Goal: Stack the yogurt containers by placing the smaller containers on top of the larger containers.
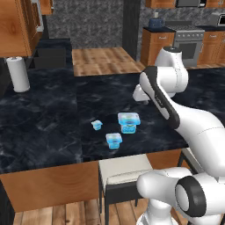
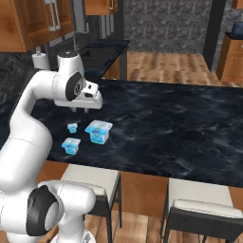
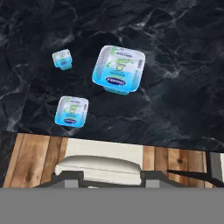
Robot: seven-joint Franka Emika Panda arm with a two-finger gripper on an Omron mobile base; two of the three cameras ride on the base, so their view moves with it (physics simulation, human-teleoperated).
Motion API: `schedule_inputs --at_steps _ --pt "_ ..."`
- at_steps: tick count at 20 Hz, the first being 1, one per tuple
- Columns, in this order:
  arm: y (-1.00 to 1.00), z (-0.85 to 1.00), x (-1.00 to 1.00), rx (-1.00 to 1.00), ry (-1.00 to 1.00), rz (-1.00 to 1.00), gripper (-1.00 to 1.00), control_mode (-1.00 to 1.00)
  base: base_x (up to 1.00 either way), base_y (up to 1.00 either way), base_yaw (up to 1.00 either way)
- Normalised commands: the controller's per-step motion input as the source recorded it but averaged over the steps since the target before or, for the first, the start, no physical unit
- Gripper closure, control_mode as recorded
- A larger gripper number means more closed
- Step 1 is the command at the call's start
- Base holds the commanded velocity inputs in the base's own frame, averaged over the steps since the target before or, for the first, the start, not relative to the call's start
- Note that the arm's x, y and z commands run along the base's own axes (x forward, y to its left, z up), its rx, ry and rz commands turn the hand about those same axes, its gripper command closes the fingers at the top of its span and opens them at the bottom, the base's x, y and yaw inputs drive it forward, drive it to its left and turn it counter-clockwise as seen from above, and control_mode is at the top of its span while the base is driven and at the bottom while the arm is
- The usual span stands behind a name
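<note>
Hovering above the black marble counter (image 1: pixel 52 118), the gripper (image 2: pixel 79 109) hung well clear of all three yogurt tubs and carried nothing. Its two fingers pointed down with a gap between them, though how wide they stood could not be told from these views.

The three tubs sat apart from one another near the counter's front edge, none yet stacked. The large tub (image 2: pixel 98 130) stood upright just below and to the right of the gripper in the right base view, a little nearer the robot than the fingers. The tiny tub (image 2: pixel 72 127) lay well off to the left of the gripper, and the medium tub (image 2: pixel 71 145) sat nearest the edge, above the padded stool (image 1: pixel 125 169).

From the hand camera, the large tub (image 3: pixel 118 69) lay near the middle of the picture, the tiny tub (image 3: pixel 62 58) beside it and the medium tub (image 3: pixel 71 111) toward the counter's edge. All three showed their printed lids to the camera, so they stood upright with tops facing the hand. Each was squarish, without much of a long axis; the large one sat slightly turned against the counter's edge.

The next move probably called for a drop onto the medium tub, which lay toward the robot from the fingers.

A paper towel roll (image 1: pixel 18 74) stood far off at the counter's back.
</note>
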Motion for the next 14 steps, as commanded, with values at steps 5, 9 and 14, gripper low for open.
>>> schedule_inputs --at_steps 5,9,14 --pt "0.08 0.00 0.00 0.00 0.01 -0.01 -1.00 -1.00 0.00 0.00 0.00" --pt "0.31 0.00 0.00 0.00 0.00 -0.05 -1.00 -1.00 0.00 0.00 0.00" --pt "0.41 0.00 0.00 0.00 0.00 -0.04 -1.00 -1.00 0.00 0.00 0.00"
